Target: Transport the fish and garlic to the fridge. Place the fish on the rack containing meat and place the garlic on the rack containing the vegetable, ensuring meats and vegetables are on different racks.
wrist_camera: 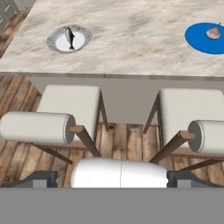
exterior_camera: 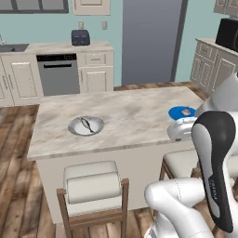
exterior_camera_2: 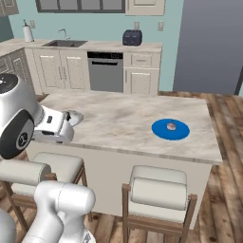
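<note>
The fish (wrist_camera: 70, 37) lies on a round silver plate (wrist_camera: 83, 34) at the left of the marble island; the left base camera also catches the fish (exterior_camera: 87, 124). On a blue plate (exterior_camera_2: 182, 131) at the island's right rests the garlic (exterior_camera_2: 171, 126), seen too as the garlic (wrist_camera: 213, 33) and the garlic (exterior_camera: 186, 111). My gripper (wrist_camera: 113, 178) hangs open and holds nothing, back from the island's near edge, above the stools. The fridge (exterior_camera: 148, 42) stands shut beyond the island, so its racks, the meat and the vegetable are hidden.
Two cushioned stools (wrist_camera: 65, 118) (wrist_camera: 192, 122) stand tucked against the island's near side. Behind the island run cabinets with a dishwasher (exterior_camera: 58, 73), a toaster (exterior_camera: 80, 37) and a sink (exterior_camera_2: 65, 43). More cabinets with a black appliance (exterior_camera: 228, 32) line the right wall.
</note>
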Motion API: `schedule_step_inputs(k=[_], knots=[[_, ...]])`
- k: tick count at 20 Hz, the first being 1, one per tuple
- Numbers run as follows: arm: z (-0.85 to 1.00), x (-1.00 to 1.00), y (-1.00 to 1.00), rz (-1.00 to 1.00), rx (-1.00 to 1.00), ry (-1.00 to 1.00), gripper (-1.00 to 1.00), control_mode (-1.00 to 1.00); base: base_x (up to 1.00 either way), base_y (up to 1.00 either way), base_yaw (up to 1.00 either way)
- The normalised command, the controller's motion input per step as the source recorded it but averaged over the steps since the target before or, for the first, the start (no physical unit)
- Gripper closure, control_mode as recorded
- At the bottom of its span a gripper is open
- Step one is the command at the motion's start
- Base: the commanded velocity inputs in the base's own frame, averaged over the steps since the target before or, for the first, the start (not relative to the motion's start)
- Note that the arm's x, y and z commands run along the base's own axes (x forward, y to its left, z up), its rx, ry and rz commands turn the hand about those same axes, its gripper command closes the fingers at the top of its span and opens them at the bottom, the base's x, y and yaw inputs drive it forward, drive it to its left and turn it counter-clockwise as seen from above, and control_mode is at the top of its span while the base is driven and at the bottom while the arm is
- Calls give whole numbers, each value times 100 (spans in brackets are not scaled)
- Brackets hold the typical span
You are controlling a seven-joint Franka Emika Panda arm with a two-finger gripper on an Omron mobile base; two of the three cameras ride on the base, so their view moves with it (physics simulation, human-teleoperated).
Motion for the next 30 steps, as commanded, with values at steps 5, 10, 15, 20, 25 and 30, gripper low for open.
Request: schedule_step_inputs(k=[5,10,15,20,25,30], knots=[[-4,80,9,11,0,0,-100,-100,20,0,2],[-28,100,57,23,5,0,-100,-100,0,0,0],[-54,100,78,16,1,0,-100,-100,0,0,0],[-19,100,71,3,-5,1,-100,-100,0,0,0],[0,86,59,0,-10,5,-100,-100,0,0,0],[-19,77,44,0,-4,7,-100,-100,0,0,0]])
